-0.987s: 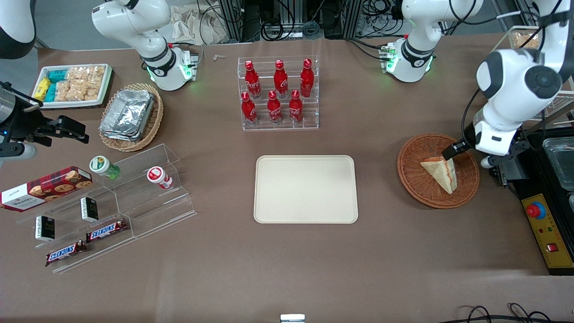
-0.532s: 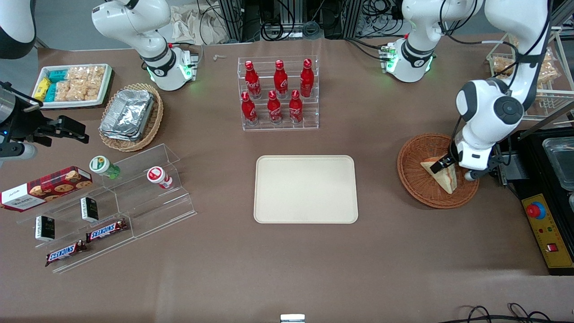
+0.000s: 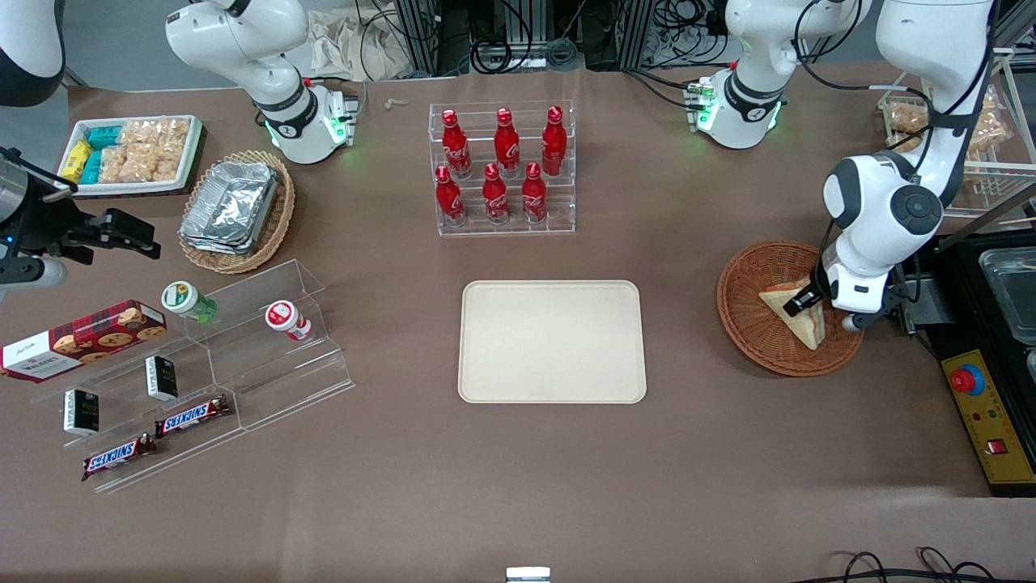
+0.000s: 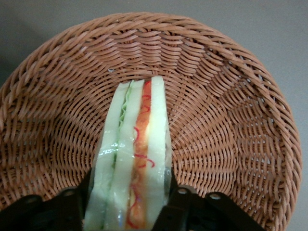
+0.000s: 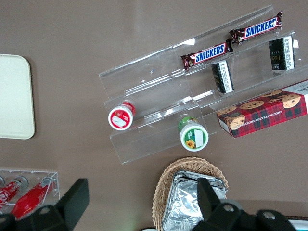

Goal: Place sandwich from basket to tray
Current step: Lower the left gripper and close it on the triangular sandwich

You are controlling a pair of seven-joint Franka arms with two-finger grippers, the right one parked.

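Observation:
The sandwich (image 3: 797, 317), a pale wrapped wedge, lies in the reddish-brown wicker basket (image 3: 753, 279) toward the working arm's end of the table. My gripper (image 3: 803, 303) is down in the basket, shut on the sandwich. In the left wrist view the sandwich (image 4: 137, 144) shows its cut edge with green and red-pink filling, and a black finger (image 4: 179, 204) presses on each side of it over the basket's weave (image 4: 231, 96). The cream-beige tray (image 3: 552, 340) sits bare at mid-table, beside the basket toward the parked arm.
A clear rack of red bottles (image 3: 503, 170) stands farther from the front camera than the tray. A tan basket of foil trays (image 3: 235, 209), a white snack tray (image 3: 129, 154) and a clear stepped shelf (image 3: 202, 356) lie toward the parked arm's end. A yellow control box (image 3: 983, 413) sits beside the basket.
The arm lowered the gripper from above the basket onto the sandwich. The sandwich itself has hardly moved.

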